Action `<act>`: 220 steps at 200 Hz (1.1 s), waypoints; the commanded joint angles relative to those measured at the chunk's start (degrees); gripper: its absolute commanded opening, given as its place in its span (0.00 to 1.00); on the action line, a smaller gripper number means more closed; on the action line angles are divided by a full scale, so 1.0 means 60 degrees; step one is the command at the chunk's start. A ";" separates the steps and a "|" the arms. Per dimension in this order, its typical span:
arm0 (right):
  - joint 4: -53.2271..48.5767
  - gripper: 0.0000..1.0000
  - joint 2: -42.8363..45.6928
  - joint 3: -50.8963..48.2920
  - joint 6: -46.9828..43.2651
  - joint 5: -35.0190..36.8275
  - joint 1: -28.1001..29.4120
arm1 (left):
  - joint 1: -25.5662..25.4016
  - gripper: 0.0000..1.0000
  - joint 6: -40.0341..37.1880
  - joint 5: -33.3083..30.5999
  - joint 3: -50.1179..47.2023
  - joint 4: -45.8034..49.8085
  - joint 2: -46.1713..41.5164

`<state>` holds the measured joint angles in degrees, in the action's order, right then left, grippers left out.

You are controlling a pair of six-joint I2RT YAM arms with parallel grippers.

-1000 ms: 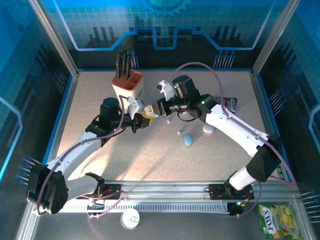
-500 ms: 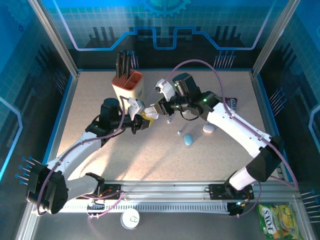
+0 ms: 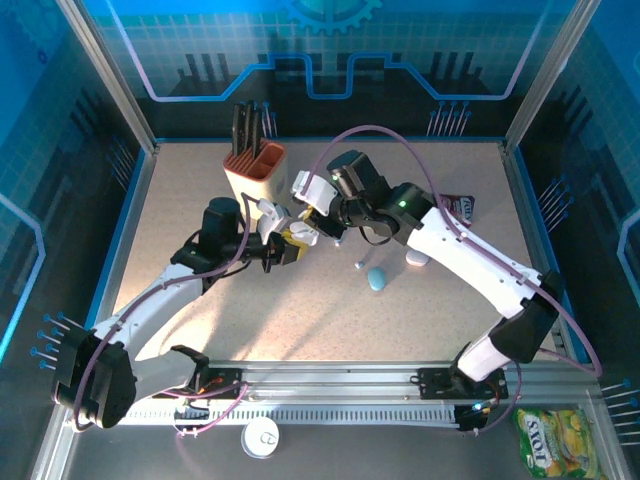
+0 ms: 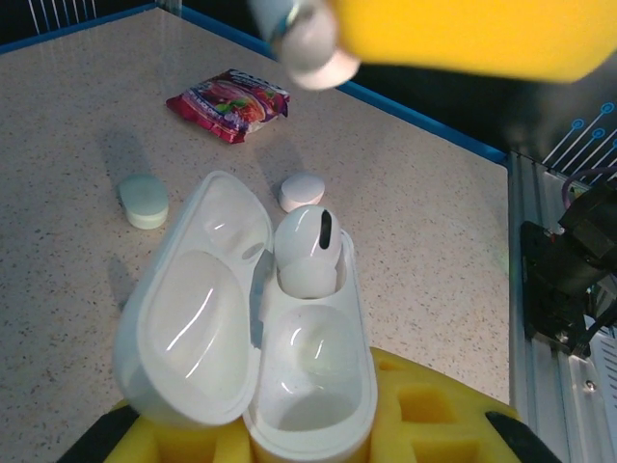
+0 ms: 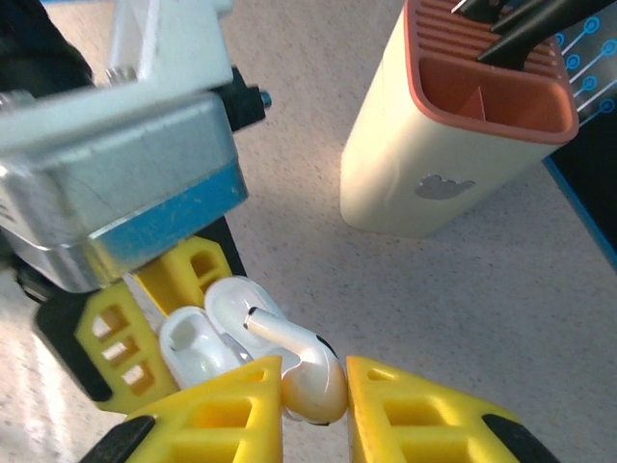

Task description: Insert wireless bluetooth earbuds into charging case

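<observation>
Speckled beige table (image 3: 330,320) inside blue-lit walls carries everything. At its middle the earbud (image 5: 294,349) is pinched by its rounded head between the right fingers (image 5: 253,391), closed narrow on it. Its long axis runs up and left from those fingers in the right wrist view, stem leading. The stem tip sits just over the open case (image 5: 193,342); whether it touches I cannot tell.

The case is clamped at its base by the left fingers (image 4: 424,410), also narrow. Its lid is swung open to one side and its mouth faces up. Of its two wells, the one farther from the left wrist holds a second earbud (image 4: 307,253), seated with its head standing proud. The nearer well (image 4: 307,357) is bare.

So the right arm carries the part and the left arm presents the case. The coming move seems to turn on tipping the stem down and lining it up with the bare well. That well lies past the seated bud, on the left arm's side, and a skewed stem could catch the rim or its neighbour.

Farther out, right of the arms, lie a loose earbud (image 3: 358,265), a pale blue pebble (image 3: 377,280), a white pebble (image 3: 417,258) and a red packet (image 3: 462,207). Both pebbles are shut. Behind the left fingers stands a cream holder (image 3: 256,172) with dark handles standing in it.
</observation>
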<state>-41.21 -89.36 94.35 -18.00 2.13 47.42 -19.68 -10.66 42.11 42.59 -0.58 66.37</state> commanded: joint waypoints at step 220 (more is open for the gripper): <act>0.0055 0.23 -0.0201 -0.0552 -0.4534 0.2244 0.1470 | 0.0138 0.17 0.0542 0.1123 0.0266 -0.0090 0.0000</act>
<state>-41.50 -90.72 92.14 -41.67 14.39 55.24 -19.29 -8.19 46.39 42.61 -0.45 66.37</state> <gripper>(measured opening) 0.229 0.211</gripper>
